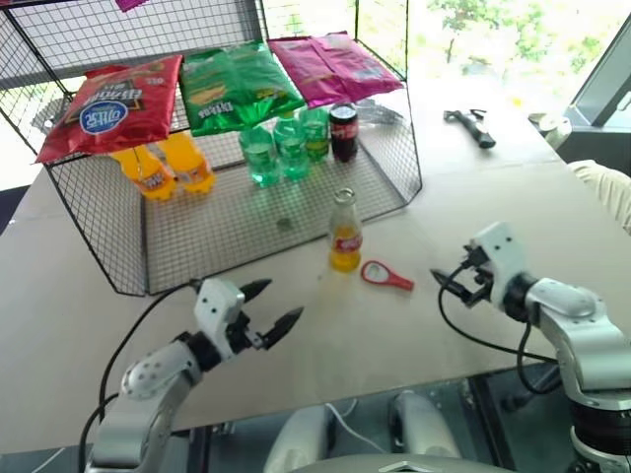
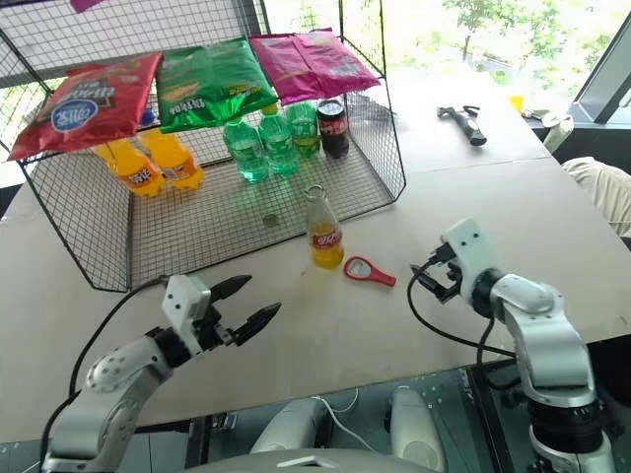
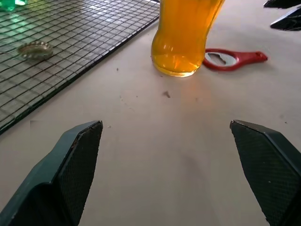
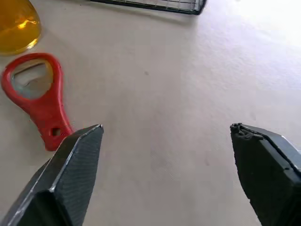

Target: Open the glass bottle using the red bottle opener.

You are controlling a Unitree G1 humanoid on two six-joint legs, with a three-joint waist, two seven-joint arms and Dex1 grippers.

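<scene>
Your bottle (image 1: 345, 235) stands upright at frame centre on the table (image 1: 493, 187), just in front of the wire rack's (image 1: 246, 212) lower shelf; its mouth shows no cap. A loose cap (image 3: 35, 49) lies on the rack's mesh floor, a little behind and left of the bottle. Your opener (image 1: 385, 276) lies flat on the table just right of the bottle's base, ring head toward the bottle, handle pointing right; whether the two touch, I cannot tell. Your left gripper (image 1: 271, 305) sits lower left of centre, fingers wide apart, holding nothing, aimed toward the bottle. Your right gripper (image 1: 446, 284) sits right of centre, near the opener's handle but apart from it, fingers spread wide and empty. A black tool (image 1: 469, 126) lies at upper right, well apart.
</scene>
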